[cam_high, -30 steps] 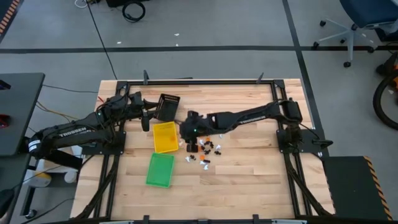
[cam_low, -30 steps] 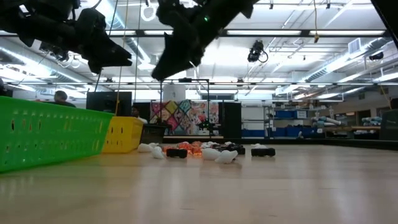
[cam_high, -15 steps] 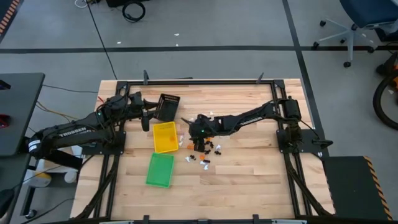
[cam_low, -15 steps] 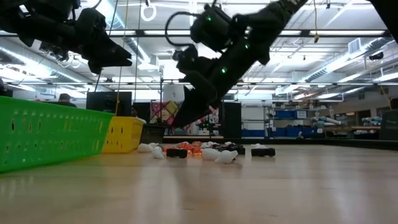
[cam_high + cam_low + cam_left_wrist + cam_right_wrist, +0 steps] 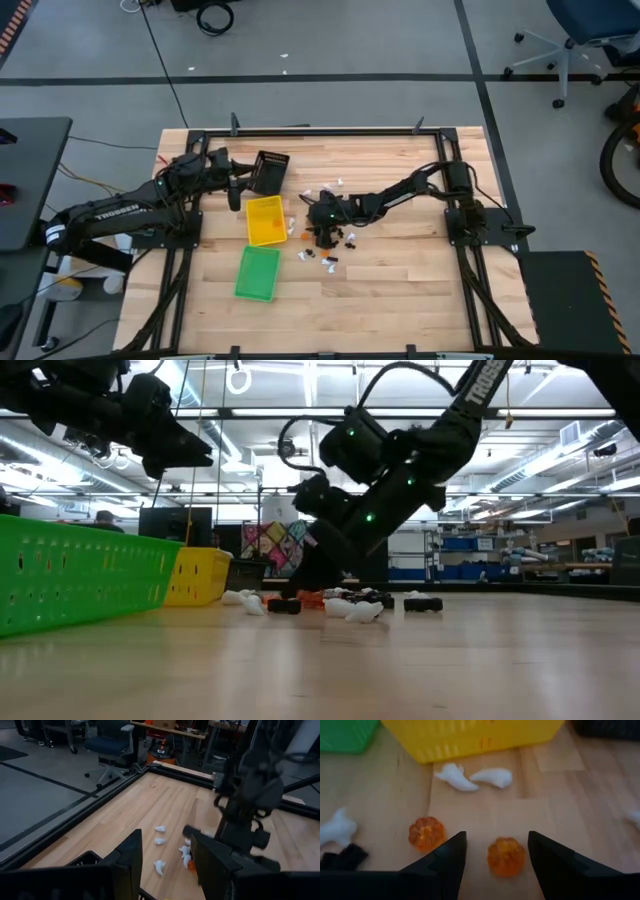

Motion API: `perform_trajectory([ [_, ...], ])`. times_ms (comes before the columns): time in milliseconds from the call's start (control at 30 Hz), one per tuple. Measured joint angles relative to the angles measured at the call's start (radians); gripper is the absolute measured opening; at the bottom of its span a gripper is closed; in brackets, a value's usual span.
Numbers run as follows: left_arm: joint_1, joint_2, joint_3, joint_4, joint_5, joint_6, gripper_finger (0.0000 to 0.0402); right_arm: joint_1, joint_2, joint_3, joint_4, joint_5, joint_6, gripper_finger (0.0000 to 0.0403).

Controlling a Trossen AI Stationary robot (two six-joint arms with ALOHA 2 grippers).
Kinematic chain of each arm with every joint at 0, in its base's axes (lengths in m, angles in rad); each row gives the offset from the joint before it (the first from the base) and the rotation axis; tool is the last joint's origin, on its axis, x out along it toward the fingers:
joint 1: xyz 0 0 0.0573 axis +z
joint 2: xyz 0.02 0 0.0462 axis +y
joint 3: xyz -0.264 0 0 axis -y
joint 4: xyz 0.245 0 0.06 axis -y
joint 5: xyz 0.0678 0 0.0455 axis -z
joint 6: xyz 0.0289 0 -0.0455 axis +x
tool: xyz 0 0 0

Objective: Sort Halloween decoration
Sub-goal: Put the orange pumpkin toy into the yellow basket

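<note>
The Halloween decoration is a scatter of tiny white, orange and black trinkets (image 5: 332, 243) lying on the wooden table right of the yellow tray (image 5: 264, 219). My right gripper (image 5: 319, 226) is open and low over this pile. In the right wrist view an orange pumpkin (image 5: 505, 856) lies on the wood between its two fingers, apart from both. A second pumpkin (image 5: 426, 833) and two white ghosts (image 5: 455, 776) lie nearby. My left gripper (image 5: 167, 857) waits open in the air by the black tray (image 5: 270, 170).
The green tray (image 5: 257, 272) lies nearer the front edge, below the yellow one. A black trinket (image 5: 342, 857) and a white one (image 5: 337, 827) lie beside the right gripper. The table's black frame (image 5: 470, 215) bounds both sides. Bare wood (image 5: 400, 290) stretches to the front right.
My right gripper has come down from well above the table to just over the trinket pile, shifting slightly toward the table's right and near side and tipping more steeply down. The trinkets and trays have stayed in place.
</note>
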Motion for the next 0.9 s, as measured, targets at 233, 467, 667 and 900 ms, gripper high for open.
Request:
perform_trajectory([
  [233,0.000,0.007,0.000,-0.003,0.000,0.000,0.0141,-0.005,0.007,0.000,-0.008,0.016,-0.009,0.0201],
  [467,0.000,0.007,0.000,-0.001,0.000,0.000,0.0141,-0.007,0.005,0.011,-0.035,0.007,-0.023,0.0152],
  [667,0.000,0.007,0.000,-0.002,0.000,-0.023,0.0141,0.005,0.007,0.033,-0.057,0.020,-0.033,0.0112],
  [900,0.000,0.007,0.000,-0.007,0.000,-0.026,0.0141,0.005,0.013,0.171,-0.267,0.076,-0.083,0.0107],
])
